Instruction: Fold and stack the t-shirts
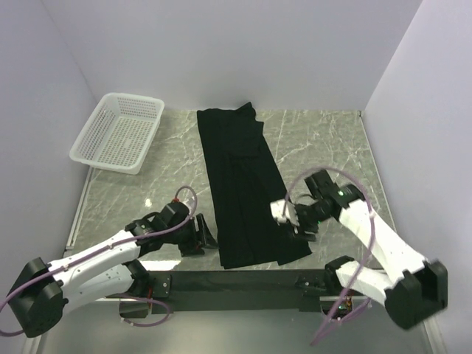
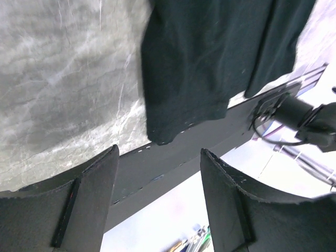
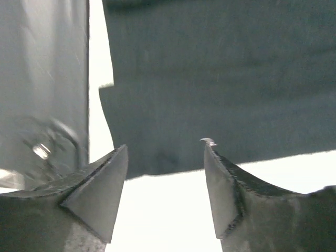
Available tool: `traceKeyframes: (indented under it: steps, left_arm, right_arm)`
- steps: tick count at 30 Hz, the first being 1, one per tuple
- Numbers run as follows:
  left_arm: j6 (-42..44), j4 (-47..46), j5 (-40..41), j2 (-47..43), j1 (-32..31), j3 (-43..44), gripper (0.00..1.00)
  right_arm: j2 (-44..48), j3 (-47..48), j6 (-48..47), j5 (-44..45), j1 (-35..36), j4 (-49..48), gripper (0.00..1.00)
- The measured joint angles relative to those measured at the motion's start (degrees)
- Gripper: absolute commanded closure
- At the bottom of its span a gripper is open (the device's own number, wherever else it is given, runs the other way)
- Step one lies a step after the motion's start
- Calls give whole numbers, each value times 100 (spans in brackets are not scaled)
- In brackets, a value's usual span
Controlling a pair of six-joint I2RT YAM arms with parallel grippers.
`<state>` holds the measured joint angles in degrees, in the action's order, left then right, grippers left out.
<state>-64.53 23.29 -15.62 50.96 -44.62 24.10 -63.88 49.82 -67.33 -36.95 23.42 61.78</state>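
Observation:
One black t-shirt (image 1: 240, 184) lies flat on the marble table as a long narrow strip, running from the back wall to the near edge. My left gripper (image 1: 208, 237) stands open just left of the strip's near end, with nothing between its fingers (image 2: 94, 194). The left wrist view shows the shirt's near corner (image 2: 210, 63) ahead of the left gripper (image 2: 157, 152). My right gripper (image 1: 282, 215) is open at the strip's right edge near its near end. In the right wrist view the cloth (image 3: 220, 79) lies just beyond the right gripper (image 3: 165, 144), apart from both fingertips.
A white mesh basket (image 1: 103, 164) stands at the back left by the left wall. A black rail (image 1: 236, 280) runs along the near table edge between the arm bases, and the shirt's near end reaches it (image 2: 173, 152). Walls close the table on three sides.

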Motion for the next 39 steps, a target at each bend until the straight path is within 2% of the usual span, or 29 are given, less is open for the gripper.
traceKeyframes:
  steps: [5,13,20,30,39]
  left_arm:
    - [-35,-289,-122,337,-227,-125,32]
    - [-177,-675,-118,1040,-619,-122,32]
    - [-391,-686,-2,1397,-990,9,32]
    - [-966,-761,444,1403,-1241,57,33]
    - [-1300,-839,660,1523,-1464,155,44]
  right_arm:
    - [1119,-870,-1193,452,-227,-76,32]
    - [1252,-1440,-1928,566,-223,-184,31]
    - [1327,-1661,-2105,540,-192,-345,31]
    - [2240,-2129,-2122,195,-181,-417,30]
    - [2074,-2133,-1919,74,-181,-765,31]
